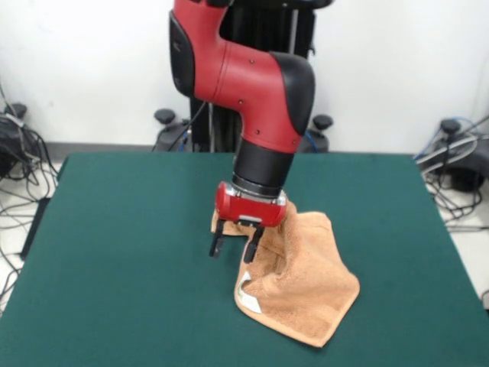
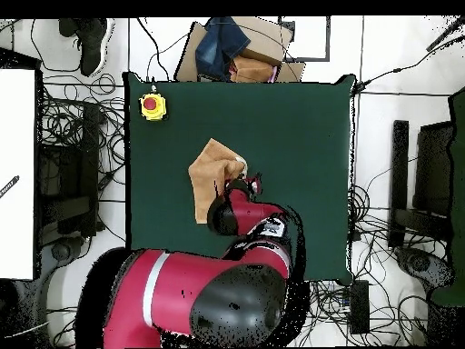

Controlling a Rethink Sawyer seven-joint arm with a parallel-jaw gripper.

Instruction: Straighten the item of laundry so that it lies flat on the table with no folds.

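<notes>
The tan-orange towel (image 1: 302, 279) lies crumpled on the green table (image 1: 114, 229), right of centre, with one part raised in a peak beside the gripper's wrist. Its white label (image 1: 246, 291) shows at the lower left edge. My gripper (image 1: 234, 246) hangs just above the table at the towel's left edge. Its fingers (image 1: 216, 245) stand apart with nothing between them, and the right finger touches the towel. In the overhead view the towel (image 2: 209, 168) lies near the middle of the table (image 2: 300, 136), partly hidden by the arm and gripper (image 2: 238, 184).
A yellow box with a red button (image 2: 153, 105) sits at a table corner in the overhead view. A cardboard box with clothes (image 2: 238, 50) stands off the table's far side. Cables and equipment lie on the floor around the table.
</notes>
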